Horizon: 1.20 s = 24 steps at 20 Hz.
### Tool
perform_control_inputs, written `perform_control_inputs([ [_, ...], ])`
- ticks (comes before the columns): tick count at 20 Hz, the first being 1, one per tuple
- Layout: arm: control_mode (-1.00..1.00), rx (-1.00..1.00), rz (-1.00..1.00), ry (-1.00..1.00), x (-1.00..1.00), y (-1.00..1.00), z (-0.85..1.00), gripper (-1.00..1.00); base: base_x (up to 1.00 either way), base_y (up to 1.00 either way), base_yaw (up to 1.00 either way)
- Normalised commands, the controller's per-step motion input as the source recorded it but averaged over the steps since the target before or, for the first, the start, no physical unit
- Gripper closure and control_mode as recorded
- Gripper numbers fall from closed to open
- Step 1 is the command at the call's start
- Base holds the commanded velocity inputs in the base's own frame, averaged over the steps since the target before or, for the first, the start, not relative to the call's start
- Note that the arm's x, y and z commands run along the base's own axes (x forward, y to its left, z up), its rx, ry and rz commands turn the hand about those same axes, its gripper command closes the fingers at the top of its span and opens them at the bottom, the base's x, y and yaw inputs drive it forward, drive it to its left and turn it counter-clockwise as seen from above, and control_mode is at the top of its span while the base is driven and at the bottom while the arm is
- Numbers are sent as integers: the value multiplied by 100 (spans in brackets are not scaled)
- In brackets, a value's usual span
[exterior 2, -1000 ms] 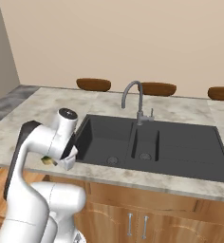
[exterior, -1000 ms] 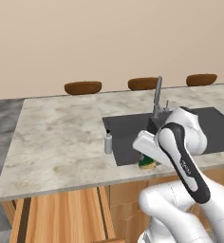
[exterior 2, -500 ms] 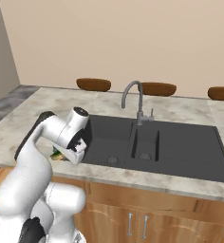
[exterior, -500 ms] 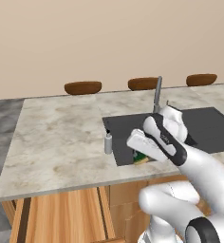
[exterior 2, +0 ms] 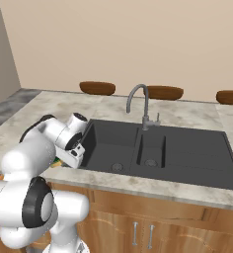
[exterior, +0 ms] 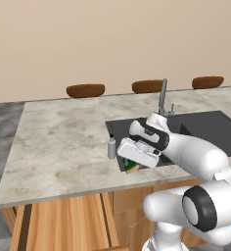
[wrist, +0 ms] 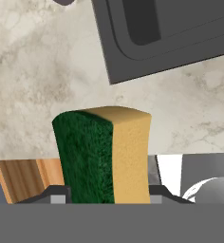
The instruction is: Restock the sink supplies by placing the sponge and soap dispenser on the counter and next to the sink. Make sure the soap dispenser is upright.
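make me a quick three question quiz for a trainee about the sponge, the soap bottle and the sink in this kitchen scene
1. True or false: the gripper is shut on the sponge.
2. Where is the soap dispenser? A) lying in a basin B) upright on the counter beside the sink's left edge C) held by the arm
3. Fill in: the sponge has a green face and a ____ face.

Key:
1. True: it stands on edge between the fingers, above the counter near the sink's corner.
2. B
3. yellow

The arm bends low with its claw (wrist: 107,192) clamped on the sponge (wrist: 102,154)
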Motion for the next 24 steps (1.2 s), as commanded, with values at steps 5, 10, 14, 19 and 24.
perform_control_inputs([
  [5, -100, 0, 3, -3, 13, 12, -26, 100, 0, 0, 0],
  [10, -100, 0, 6, -2, 19, 17, -47, 100, 0, 0, 0],
  [14, -100, 0, 6, -9, 16, 20, -14, 100, 0, 0, 0],
  [19, -100, 0, 6, -7, 19, 13, -20, 100, 0, 0, 0],
  [24, -100, 0, 6, -4, 6, 22, -28, 100, 0, 0, 0],
])
